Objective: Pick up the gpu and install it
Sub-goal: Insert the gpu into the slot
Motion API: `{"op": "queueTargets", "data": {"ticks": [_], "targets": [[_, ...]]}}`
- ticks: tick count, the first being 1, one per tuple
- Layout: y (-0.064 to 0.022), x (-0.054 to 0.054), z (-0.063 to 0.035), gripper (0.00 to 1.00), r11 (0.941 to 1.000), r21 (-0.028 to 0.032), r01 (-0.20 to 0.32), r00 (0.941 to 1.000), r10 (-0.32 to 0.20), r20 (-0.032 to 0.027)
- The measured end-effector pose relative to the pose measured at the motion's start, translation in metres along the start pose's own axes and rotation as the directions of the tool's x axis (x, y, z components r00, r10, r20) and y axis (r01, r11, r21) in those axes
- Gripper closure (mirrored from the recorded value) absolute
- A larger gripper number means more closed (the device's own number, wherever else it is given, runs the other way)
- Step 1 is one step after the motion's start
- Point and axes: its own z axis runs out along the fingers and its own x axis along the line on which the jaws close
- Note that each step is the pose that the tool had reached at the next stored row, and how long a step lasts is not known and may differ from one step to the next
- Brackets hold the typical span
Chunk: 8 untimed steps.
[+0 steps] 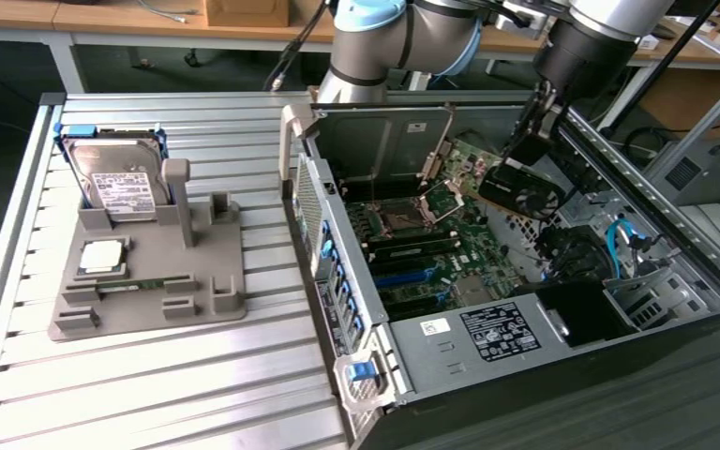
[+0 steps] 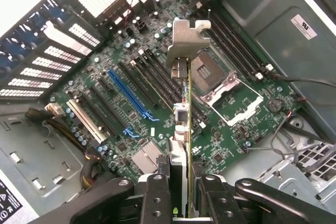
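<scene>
The exterior view shows the hand clenched on the gpu, held tilted in the air over the open computer case, round black fan facing out. From the wrist the card appears edge-on, a thin dark strip between black fingers, its silver bracket above the green motherboard. Outside the case, a ribbed metal bench carries a grey fixture with a hard drive
</scene>
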Motion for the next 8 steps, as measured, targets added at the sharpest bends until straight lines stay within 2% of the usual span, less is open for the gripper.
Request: {"op": "queueTargets", "data": {"ticks": [8], "targets": [[0.0,0.0,0.0,0.73,0.9989,0.0022,0.046,0.9989,-0.046,-0.0028]]}}
